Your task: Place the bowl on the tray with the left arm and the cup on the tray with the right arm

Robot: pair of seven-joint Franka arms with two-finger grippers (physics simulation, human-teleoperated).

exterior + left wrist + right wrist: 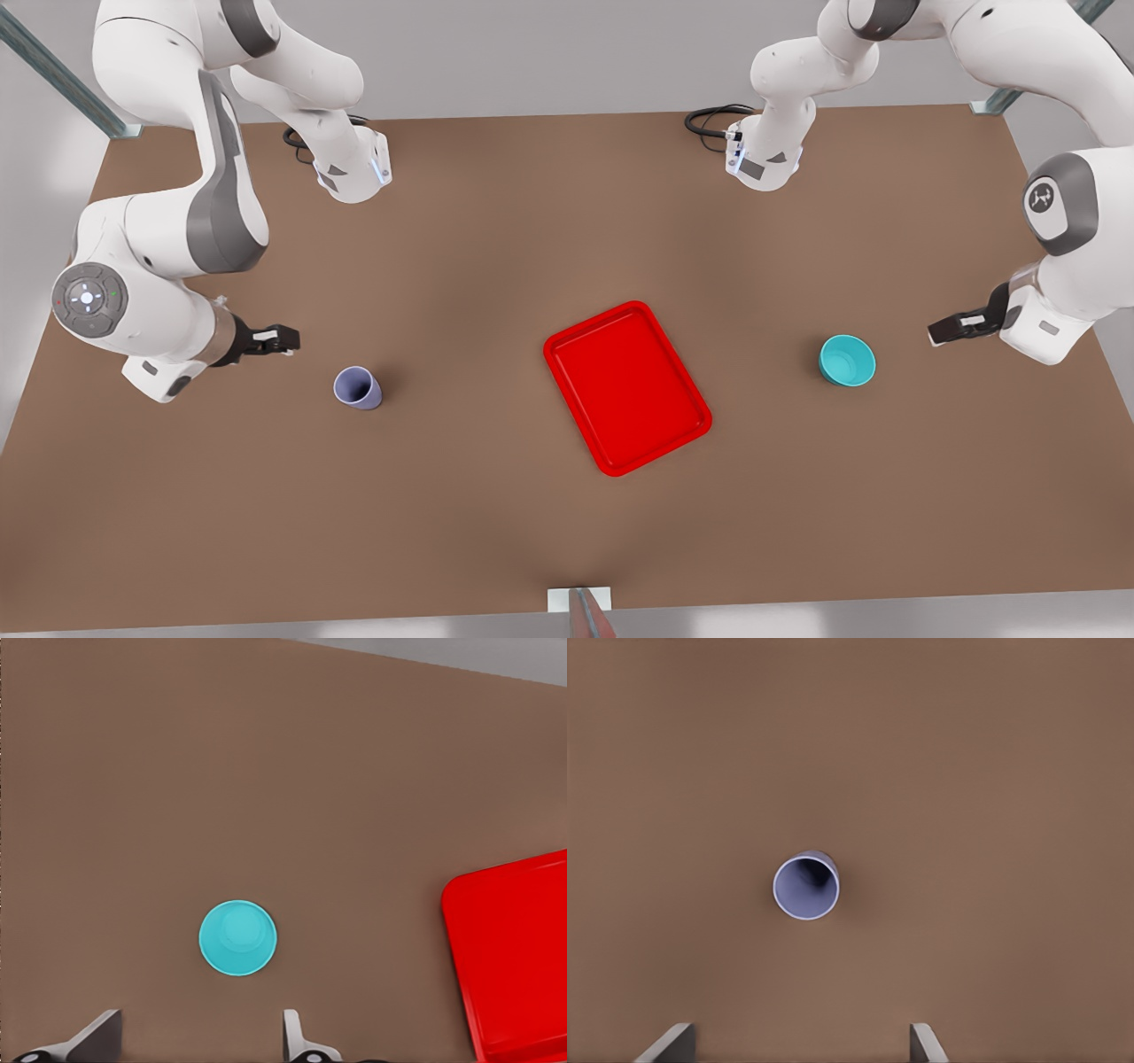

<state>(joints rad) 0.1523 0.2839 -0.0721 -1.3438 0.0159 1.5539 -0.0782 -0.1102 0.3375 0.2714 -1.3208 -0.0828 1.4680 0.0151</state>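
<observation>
1. The bowl [848, 360] stands upright on the table [496, 221] at the front view's right of centre, well apart from the tray [627, 386].
2. The cup [357, 387] stands upright on the table at the front view's left of centre, also well apart from the tray.
3. The tray lies empty near the frame's middle, turned at an angle, between cup and bowl.
4. The left gripper [950, 330] hangs at the front view's right edge, near the bowl, touching nothing. In the left wrist view its fingers [295, 1035] are spread wide with the bowl [237, 937] beyond them.
5. The right gripper [276, 338] hangs at the front view's left, near the cup, holding nothing. In the right wrist view its fingers [924, 1043] are spread wide, apart from the cup [806, 886].
</observation>
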